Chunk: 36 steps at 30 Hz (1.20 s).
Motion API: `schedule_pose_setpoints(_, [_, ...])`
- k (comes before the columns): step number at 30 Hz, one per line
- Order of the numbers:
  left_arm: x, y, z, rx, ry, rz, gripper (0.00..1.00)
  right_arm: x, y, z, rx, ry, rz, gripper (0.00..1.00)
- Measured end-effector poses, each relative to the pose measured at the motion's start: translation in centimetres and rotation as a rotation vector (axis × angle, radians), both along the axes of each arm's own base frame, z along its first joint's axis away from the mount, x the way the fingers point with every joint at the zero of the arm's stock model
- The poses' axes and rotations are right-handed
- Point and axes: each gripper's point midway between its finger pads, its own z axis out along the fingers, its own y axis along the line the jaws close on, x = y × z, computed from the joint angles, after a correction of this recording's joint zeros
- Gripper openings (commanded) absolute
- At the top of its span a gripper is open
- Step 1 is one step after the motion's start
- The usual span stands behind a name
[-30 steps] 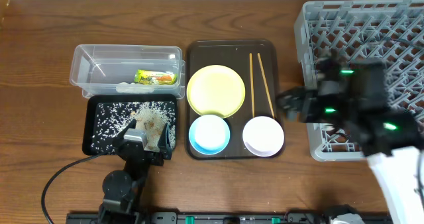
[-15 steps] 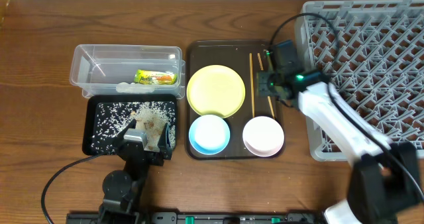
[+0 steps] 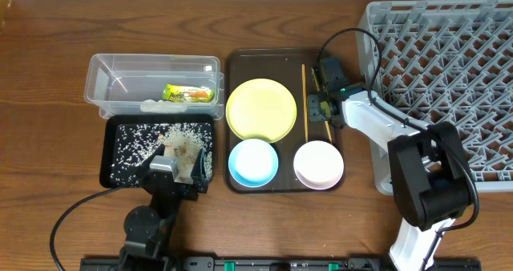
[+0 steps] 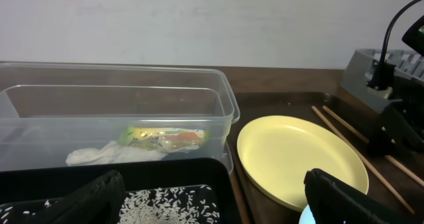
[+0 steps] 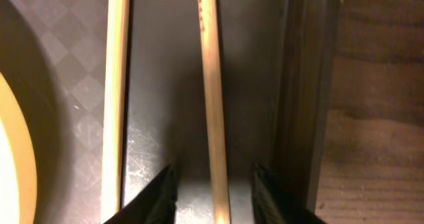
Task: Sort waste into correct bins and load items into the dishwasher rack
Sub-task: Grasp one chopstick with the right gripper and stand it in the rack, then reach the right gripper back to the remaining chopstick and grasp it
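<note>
Two wooden chopsticks (image 3: 304,103) lie on the right side of the dark brown serving tray (image 3: 276,58). My right gripper (image 3: 321,109) is down on the tray, and its still-open jaws straddle the right chopstick (image 5: 212,105) with a gap on each side. The other chopstick (image 5: 114,98) lies outside the left finger. A yellow plate (image 3: 260,109), a light blue bowl (image 3: 253,161) and a pinkish-white bowl (image 3: 318,164) sit on the same tray. My left gripper (image 3: 183,163) hangs wide open over the black tray (image 3: 112,155) of rice (image 3: 136,143).
The clear tub (image 3: 152,60) holds the yellow-green wrapper (image 3: 188,93) and a white scrap (image 3: 154,106). The grey dishwasher rack (image 3: 449,62) stands at the right, close behind my right arm. The serving tray's raised rim (image 5: 301,85) runs just right of my right finger.
My right arm swung from over the rack to the tray's right side and came down over a chopstick, its jaws narrowing. The left arm has not moved.
</note>
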Motion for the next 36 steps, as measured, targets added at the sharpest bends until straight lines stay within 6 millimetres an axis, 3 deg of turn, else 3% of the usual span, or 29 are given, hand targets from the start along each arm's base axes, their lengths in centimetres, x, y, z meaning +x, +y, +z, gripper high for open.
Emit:
schedule_pose_setpoints(2, [0.0, 0.0, 0.0, 0.0, 0.0, 0.0, 0.89, -0.2, -0.1, 0.0, -0.003, 0.009, 0.002, 0.19])
schedule_pose_setpoints(4, [0.0, 0.0, 0.0, 0.0, 0.0, 0.0, 0.89, -0.4, -0.1, -0.1, -0.005, 0.018, -0.001, 0.25])
schedule_pose_setpoints(6, [0.0, 0.0, 0.0, 0.0, 0.0, 0.0, 0.89, -0.4, -0.2, -0.1, -0.006, 0.021, -0.004, 0.23])
schedule_pose_setpoints(8, [0.0, 0.0, 0.0, 0.0, 0.0, 0.0, 0.89, -0.4, -0.1, -0.1, -0.004, 0.021, -0.005, 0.17])
schedule_pose_setpoints(10, [0.0, 0.0, 0.0, 0.0, 0.0, 0.0, 0.89, -0.4, -0.1, -0.1, -0.004, 0.022, -0.004, 0.02])
schedule_pose_setpoints(18, [0.0, 0.0, 0.0, 0.0, 0.0, 0.0, 0.89, -0.9, 0.4, 0.7, 0.026, 0.056, 0.002, 0.01])
schedule_pose_setpoints(21, [0.0, 0.0, 0.0, 0.0, 0.0, 0.0, 0.89, -0.4, 0.8, 3.7, 0.059, 0.02, 0.009, 0.01])
schedule_pose_setpoints(24, [0.0, 0.0, 0.0, 0.0, 0.0, 0.0, 0.89, 1.0, 0.5, 10.1, 0.113, -0.113, 0.007, 0.01])
schedule_pose_setpoints(27, [0.0, 0.0, 0.0, 0.0, 0.0, 0.0, 0.89, 2.0, -2.3, 16.5, 0.145, -0.25, -0.036, 0.01])
schedule_pose_setpoints(30, [0.0, 0.0, 0.0, 0.0, 0.0, 0.0, 0.89, 2.3, -7.2, 20.3, 0.127, -0.336, -0.111, 0.01])
schedule_pose_setpoints(33, [0.0, 0.0, 0.0, 0.0, 0.0, 0.0, 0.89, 2.6, -11.8, 20.3, 0.078, -0.34, -0.176, 0.01])
schedule_pose_setpoints(36, [0.0, 0.0, 0.0, 0.0, 0.0, 0.0, 0.89, 3.2, -14.3, 18.5, 0.032, -0.307, -0.188, 0.01])
